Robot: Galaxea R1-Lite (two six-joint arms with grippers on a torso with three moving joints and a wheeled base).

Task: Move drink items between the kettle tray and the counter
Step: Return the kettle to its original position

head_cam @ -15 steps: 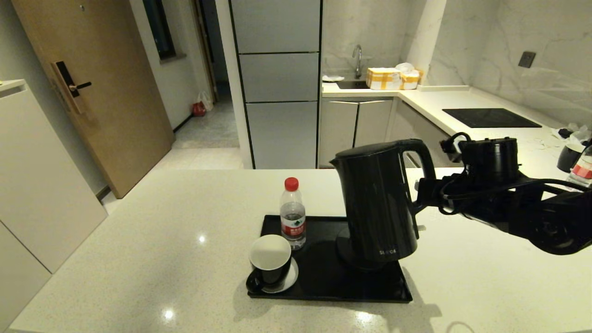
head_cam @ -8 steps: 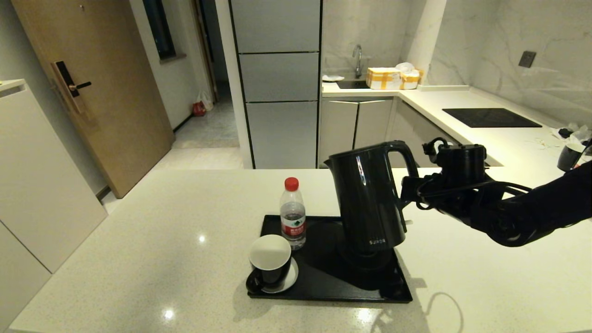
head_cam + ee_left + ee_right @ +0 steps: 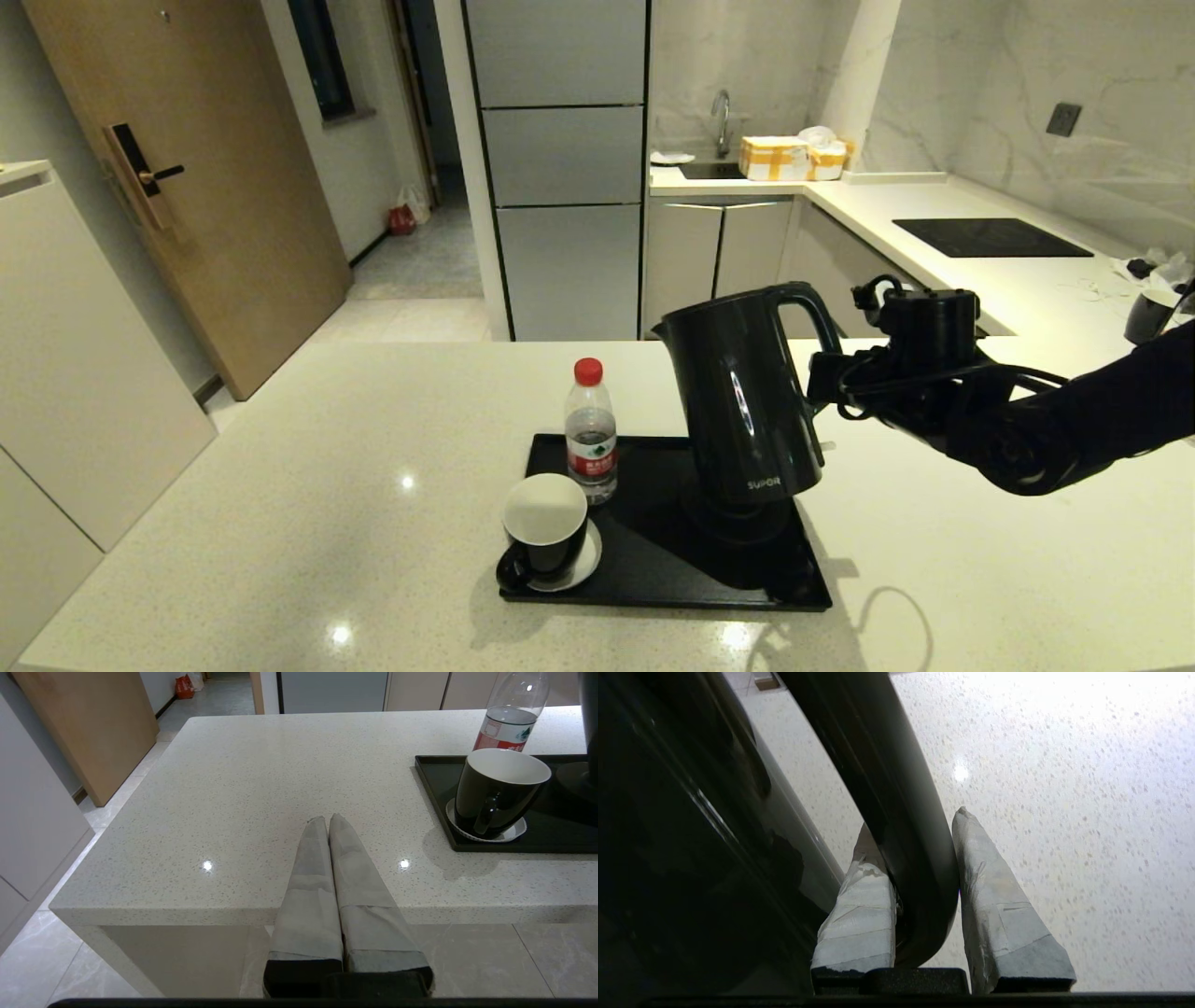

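The tall glossy black kettle [image 3: 742, 401] leans slightly over the round base disc [image 3: 738, 527] at the right end of the black kettle tray [image 3: 653, 569]. I cannot tell whether it rests on the disc. My right gripper [image 3: 820, 378] reaches in from the right and is shut on the kettle's loop handle [image 3: 896, 793]; its taped fingers [image 3: 994, 896] press both sides of the handle. The kettle body [image 3: 682, 858] fills that view's dark side. My left gripper [image 3: 324, 819] is shut and empty, hovering at the near edge of the cream speckled counter [image 3: 280, 779], left of the tray [image 3: 528, 840].
A red-capped water bottle [image 3: 591, 434] and a black cup on a white saucer [image 3: 546, 527] stand on the tray's left half. On the far right counter are a black hob panel [image 3: 990, 238] and a dark mug [image 3: 1148, 317]. Yellow-taped boxes [image 3: 789, 157] sit by the sink.
The right arm carried the kettle left and slightly away, bringing it down over the base disc; in the last half second it only turned a little.
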